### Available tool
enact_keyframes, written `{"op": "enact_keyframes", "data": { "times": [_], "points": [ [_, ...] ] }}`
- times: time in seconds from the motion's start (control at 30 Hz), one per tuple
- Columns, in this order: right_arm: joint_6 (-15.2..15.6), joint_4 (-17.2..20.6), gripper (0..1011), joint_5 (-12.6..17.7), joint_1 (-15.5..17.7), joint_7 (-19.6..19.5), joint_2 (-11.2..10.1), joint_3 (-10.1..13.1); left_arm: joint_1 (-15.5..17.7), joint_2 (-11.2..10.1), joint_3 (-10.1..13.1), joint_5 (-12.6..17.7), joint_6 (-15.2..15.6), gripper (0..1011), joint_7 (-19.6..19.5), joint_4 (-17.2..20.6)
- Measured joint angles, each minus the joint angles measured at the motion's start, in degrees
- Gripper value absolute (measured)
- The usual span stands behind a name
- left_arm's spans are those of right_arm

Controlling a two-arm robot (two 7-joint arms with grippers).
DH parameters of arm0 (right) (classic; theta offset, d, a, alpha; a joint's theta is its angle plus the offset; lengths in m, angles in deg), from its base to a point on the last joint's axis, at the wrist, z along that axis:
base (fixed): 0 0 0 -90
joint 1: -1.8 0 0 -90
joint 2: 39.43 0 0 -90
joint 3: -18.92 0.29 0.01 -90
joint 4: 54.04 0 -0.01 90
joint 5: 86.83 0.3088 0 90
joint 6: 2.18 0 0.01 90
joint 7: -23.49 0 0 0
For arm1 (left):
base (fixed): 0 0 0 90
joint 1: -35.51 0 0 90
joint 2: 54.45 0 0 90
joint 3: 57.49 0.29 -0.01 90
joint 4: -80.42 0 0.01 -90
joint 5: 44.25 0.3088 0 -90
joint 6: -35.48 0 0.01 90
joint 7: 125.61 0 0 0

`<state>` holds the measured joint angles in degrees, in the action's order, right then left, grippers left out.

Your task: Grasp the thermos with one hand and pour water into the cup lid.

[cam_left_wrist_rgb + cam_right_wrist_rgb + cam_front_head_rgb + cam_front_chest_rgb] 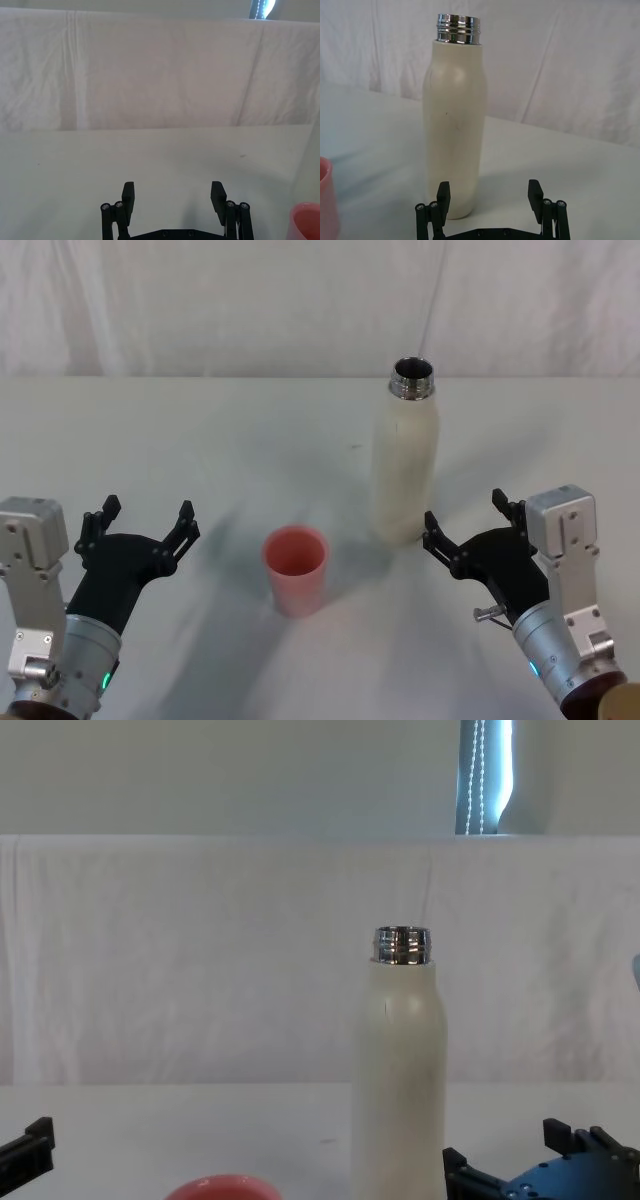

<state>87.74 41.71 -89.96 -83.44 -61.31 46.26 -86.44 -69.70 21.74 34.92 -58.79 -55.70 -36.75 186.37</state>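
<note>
At the near left, the left claw [141,529] sits low over the white counter [200,440] with its black fingers spread wide and nothing between them. Just right of it, near the middle of the counter, the cup lid [295,569] stands upright with its mouth up — a small round salmon-pink cup with a smooth rim and slightly tapering wall; what can be seen of its inside looks plain pink, and whether it holds any liquid cannot be told. Farther back and to the right stands the thermos [405,465], upright and uncapped, a tall cream-white matte body with rounded shoulders and a shiny chrome threaded neck; its mouth is dark inside. At the near right, the right claw [469,524] is open too, fingers apart, just in front of the thermos's base but not touching it. Wrinkled white cloth [250,300] hangs behind the counter.
</note>
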Motion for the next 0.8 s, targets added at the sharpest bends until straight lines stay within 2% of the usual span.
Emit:
{"op": "enact_keyframes", "data": {
  "times": [0.8],
  "points": [
    [-0.81,-0.59,1002,-1.8,-0.24,-1.16,1.87,1.29,0.0,0.0,0.0,0.0,0.0,1001,0.0,0.0]
  ]
}}
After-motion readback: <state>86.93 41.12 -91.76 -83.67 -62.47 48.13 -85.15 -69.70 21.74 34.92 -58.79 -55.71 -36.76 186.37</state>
